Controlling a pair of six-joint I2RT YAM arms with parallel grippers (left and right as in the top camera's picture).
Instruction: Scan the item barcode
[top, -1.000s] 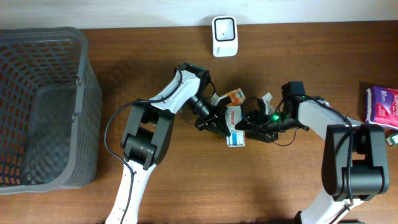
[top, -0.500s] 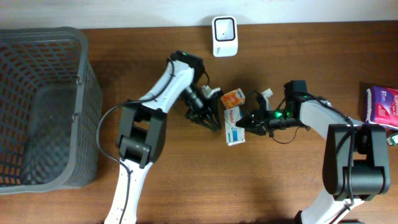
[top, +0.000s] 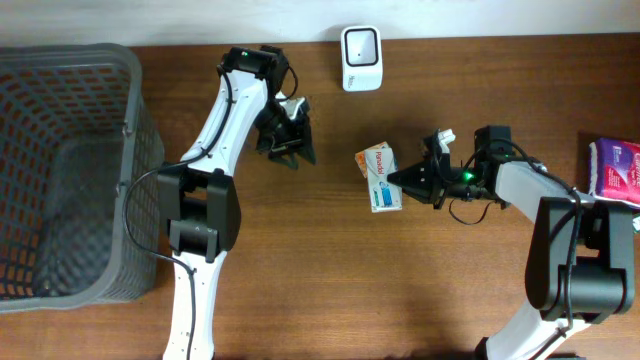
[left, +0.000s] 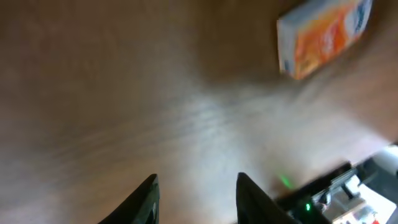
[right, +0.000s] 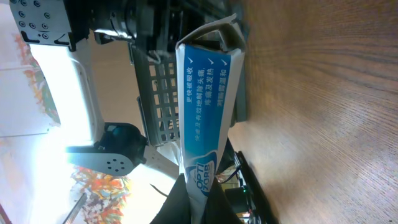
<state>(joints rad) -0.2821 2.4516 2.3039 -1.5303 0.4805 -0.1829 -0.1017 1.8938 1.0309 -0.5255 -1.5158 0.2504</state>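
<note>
1. Right pincer (top: 402, 181) is clenched on the box (top: 380, 177), biting its right-hand long edge. The box is right of the middle of the bench (top: 300, 270), near side of the scanner (top: 360, 45).
2. From overhead, the box's long axis runs far to near, with the far end leaning slightly left. A separate orange box lies beneath it, and the held box's blue end points near.
3. Left pincer (top: 290, 150) is released and holds nothing, well apart from the box, to the left and farther back.
4. Dark brown wood grain covers the bench, and a pale strip of wall runs along its far edge. The white scanner sits at that far edge. A grey mesh basket (top: 70, 170) fills the left end, and a pink packet (top: 613, 168) lies at the right edge.
5. Only the right wrist view shows the box's narrow blue face with printed text and a sprung end flap, with the basket and a bright room beyond. Whether the box touches the wood, no view settles.
6. Blurred, the left wrist view shows the separate orange box at upper right and its own fingers (left: 146, 199) spread over bare wood.
</note>
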